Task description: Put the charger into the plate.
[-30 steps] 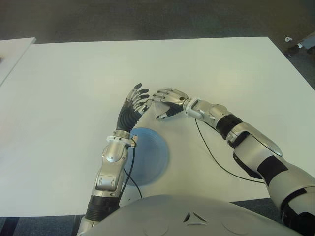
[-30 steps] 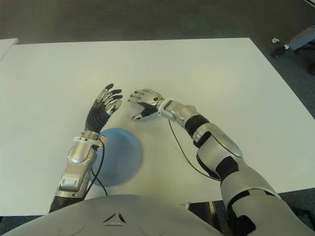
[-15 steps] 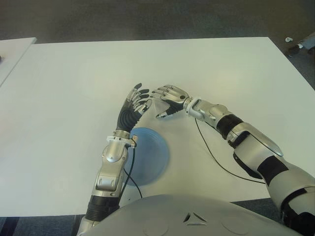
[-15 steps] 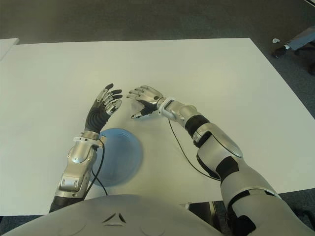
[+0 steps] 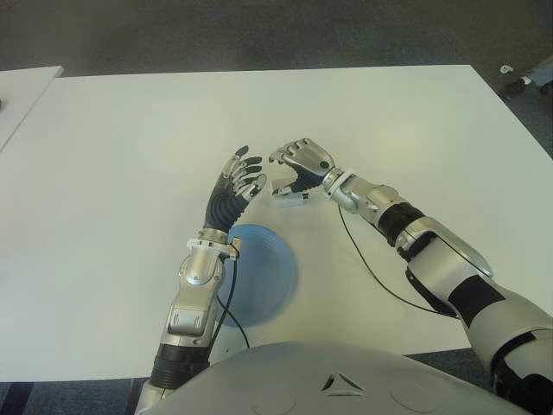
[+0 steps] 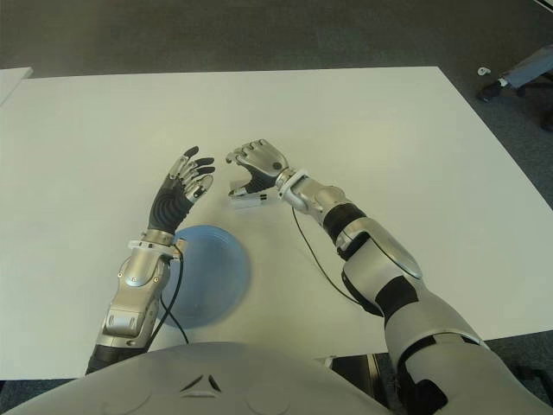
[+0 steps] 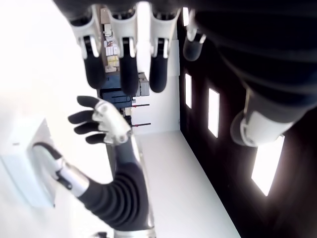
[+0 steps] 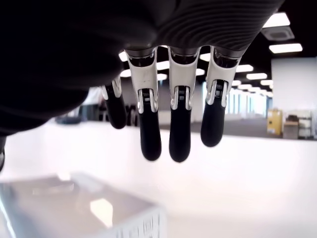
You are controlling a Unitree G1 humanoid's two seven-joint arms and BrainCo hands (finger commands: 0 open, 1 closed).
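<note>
Charger (image 5: 288, 199) newly exposed under closing right hand (image 5: 298, 166); left hand (image 5: 239, 177) splayed, unmoved.

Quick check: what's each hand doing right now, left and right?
Left hand: open, fingers spread, holding nothing.
Right hand: cannot tell; thumb touches the white charger, fingers half curled above it.

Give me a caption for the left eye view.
Right hand over a white charger; left hand open above the blue plate.

You see a small white, boxy charger (image 5: 288, 198) just above the frame's centre on the white table, with the right hand's thumb against it, and a round blue plate (image 5: 263, 275) lying flat, empty, lower down left of centre.
</note>
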